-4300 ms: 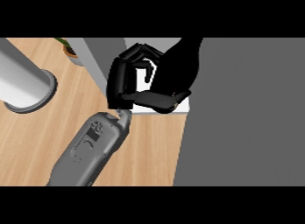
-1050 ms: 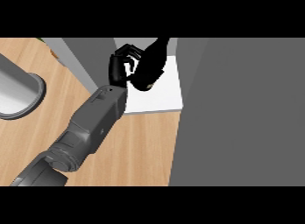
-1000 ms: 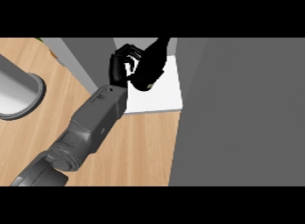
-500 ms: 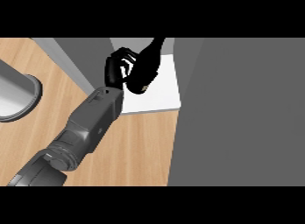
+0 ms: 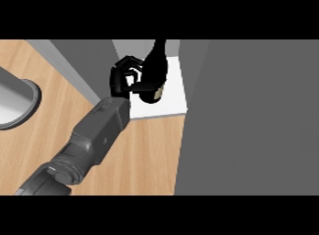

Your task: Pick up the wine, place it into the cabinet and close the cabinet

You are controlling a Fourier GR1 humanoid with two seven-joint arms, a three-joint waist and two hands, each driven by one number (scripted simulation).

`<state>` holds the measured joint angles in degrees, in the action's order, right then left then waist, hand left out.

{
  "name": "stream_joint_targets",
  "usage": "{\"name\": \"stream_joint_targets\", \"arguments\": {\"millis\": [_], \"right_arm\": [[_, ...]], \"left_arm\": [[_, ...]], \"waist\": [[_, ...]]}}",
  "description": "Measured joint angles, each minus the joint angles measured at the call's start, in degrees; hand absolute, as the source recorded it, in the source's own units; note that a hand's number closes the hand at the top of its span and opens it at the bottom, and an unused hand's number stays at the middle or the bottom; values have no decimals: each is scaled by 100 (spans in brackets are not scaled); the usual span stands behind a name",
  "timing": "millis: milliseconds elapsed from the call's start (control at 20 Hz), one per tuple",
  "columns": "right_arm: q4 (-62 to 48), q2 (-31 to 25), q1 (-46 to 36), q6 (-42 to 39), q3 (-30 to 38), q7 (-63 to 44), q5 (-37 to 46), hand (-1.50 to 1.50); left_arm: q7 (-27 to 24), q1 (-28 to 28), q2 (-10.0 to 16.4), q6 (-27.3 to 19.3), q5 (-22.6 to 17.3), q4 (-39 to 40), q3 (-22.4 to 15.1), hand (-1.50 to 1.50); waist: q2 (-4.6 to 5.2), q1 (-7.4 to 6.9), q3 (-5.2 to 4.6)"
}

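One left hand (image 5: pixel 122 77) shows, fingers curled round the wine (image 5: pixel 154 73). The wine is inside the cabinet (image 5: pixel 257 114), over its white shelf (image 5: pixel 174 106); contact with the shelf cannot be determined.

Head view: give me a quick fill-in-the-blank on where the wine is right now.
1. The hand has its fingers ____ round the wine bottle.
2. The bottle's base shows over the cabinet's ____ shelf.
3. The forearm reaches in across a counter with a ____ top.
Missing words: curled; white; wooden.
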<state>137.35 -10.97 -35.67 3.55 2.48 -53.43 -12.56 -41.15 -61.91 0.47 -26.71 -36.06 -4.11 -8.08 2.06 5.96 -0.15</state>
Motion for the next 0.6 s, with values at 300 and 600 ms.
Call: {"name": "stream_joint_targets", "arguments": {"millis": [300,600], "right_arm": [[-18,51,-3,-22,-13,28,-21,-150],[-32,108,-57,-33,-79,32,-63,-150]], "left_arm": [[-20,302,-35,455,-229,-61,189,150],[-217,654,-44,744,-375,-133,201,150]], "waist": [[11,103,-1],[0,210,-6]]}}
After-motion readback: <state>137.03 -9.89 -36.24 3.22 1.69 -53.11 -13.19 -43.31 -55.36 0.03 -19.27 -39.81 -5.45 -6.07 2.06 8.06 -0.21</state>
